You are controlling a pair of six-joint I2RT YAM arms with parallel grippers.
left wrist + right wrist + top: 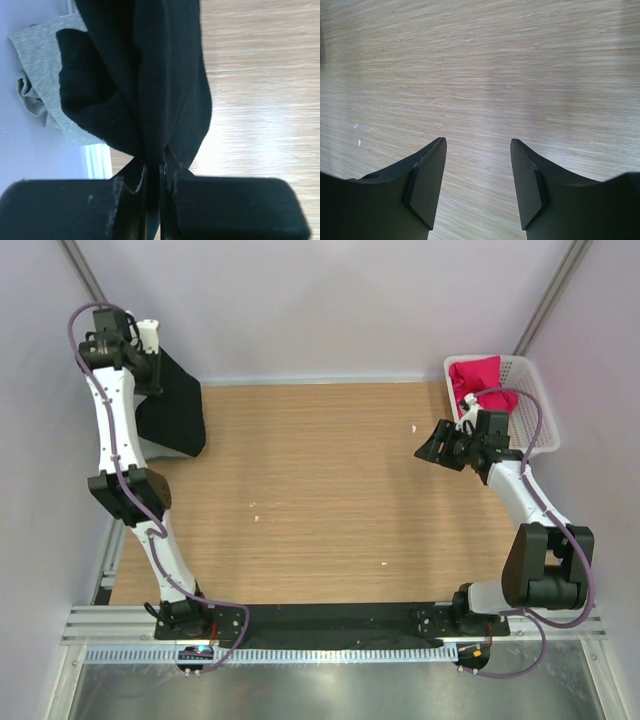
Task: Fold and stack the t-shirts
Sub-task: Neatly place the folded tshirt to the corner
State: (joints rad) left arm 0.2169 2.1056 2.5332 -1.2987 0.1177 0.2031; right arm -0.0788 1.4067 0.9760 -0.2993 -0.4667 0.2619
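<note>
While the grey shirt lies folded at the left and the black one is folded too, the task looks well under way.

Top view: the left gripper (pixel 150 362) is raised and holds the black t-shirt (pixel 178 410), which hangs in a loose drape straight below it. Whether the hem touches the counter (pixel 320 490) cannot be told from here. The right gripper (pixel 437 447) hovers with its jaws apart and nothing between them. Beyond it and just to its right stands the white basket (pixel 542 430), with the magenta-red t-shirt (pixel 475 375) bunched inside, apart from the gripper.

Left wrist view: the 2 fingers are pressed together on a pinched fold of the black cloth, which spreads out ahead of the fingertips in heavy creases. Ahead and to the left of the gripper, partly behind the black cloth, lies the grey t-shirt (pixel 35 50), folded mostly flat, with straight edges. Wood shows to the right.

Right wrist view: the jaws stand wide, with only wood grain and a few pale specks below and ahead of them; no cloth is near.

By my reading, 1 shirt is lifted for stacking and 2 are folded. Only the magenta-red one remains to be laid flat and folded, and it has yet to leave the basket. The free right gripper seems too far off to take a second corner of the black shirt.
</note>
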